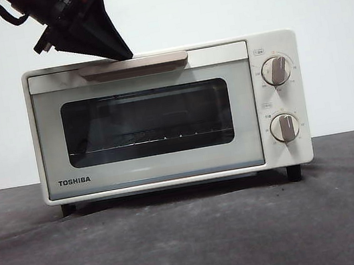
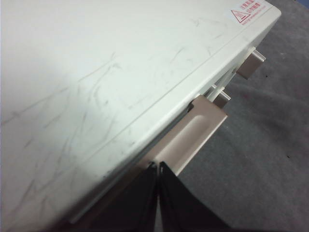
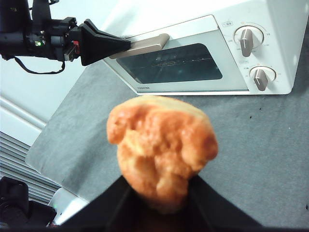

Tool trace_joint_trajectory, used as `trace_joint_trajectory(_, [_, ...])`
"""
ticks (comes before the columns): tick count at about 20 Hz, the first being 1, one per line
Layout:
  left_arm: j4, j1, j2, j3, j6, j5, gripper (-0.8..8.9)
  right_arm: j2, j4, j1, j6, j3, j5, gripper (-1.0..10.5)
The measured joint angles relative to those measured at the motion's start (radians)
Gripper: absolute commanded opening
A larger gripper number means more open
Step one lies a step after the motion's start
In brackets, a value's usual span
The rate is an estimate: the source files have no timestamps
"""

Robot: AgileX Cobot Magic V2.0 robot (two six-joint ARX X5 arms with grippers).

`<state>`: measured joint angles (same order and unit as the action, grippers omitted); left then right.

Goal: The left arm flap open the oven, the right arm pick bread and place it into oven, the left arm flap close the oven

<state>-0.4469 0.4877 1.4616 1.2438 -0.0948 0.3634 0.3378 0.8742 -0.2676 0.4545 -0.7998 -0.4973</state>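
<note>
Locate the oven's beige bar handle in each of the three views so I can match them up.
Front view: handle along the oven door's top edge, left gripper tip on it.
Left wrist view: handle just beyond the shut jaws.
Right wrist view: handle above the window, behind the bread.
Shared landmark: the knobs.

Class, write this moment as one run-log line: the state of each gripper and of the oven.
left gripper: shut, tip at oven handle | right gripper: shut on bread, away from oven | oven: door closed
</note>
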Motion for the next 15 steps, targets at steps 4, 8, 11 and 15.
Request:
trace_joint_trajectory(4, [-0.042,0.001,0.0,0.009,-0.009,0.005,0.09,0.0,0.0,0.0,0.0,0.0,0.0,1.0])
trace_joint_trajectory(8, [-0.087,0.014,-0.006,0.013,-0.031,0.008,0.09,0.0,0.0,0.0,0.0,0.0,0.0,1.0])
trace_joint_trajectory(11, [-0.127,0.027,-0.01,0.013,-0.041,0.013,0.09,0.0,0.0,0.0,0.0,0.0,0.0,1.0])
trace_joint_trajectory(15, [-0.192,0.061,-0.012,0.014,-0.047,-0.001,0.09,0.0,0.0,0.0,0.0,0.0,0.0,1.0])
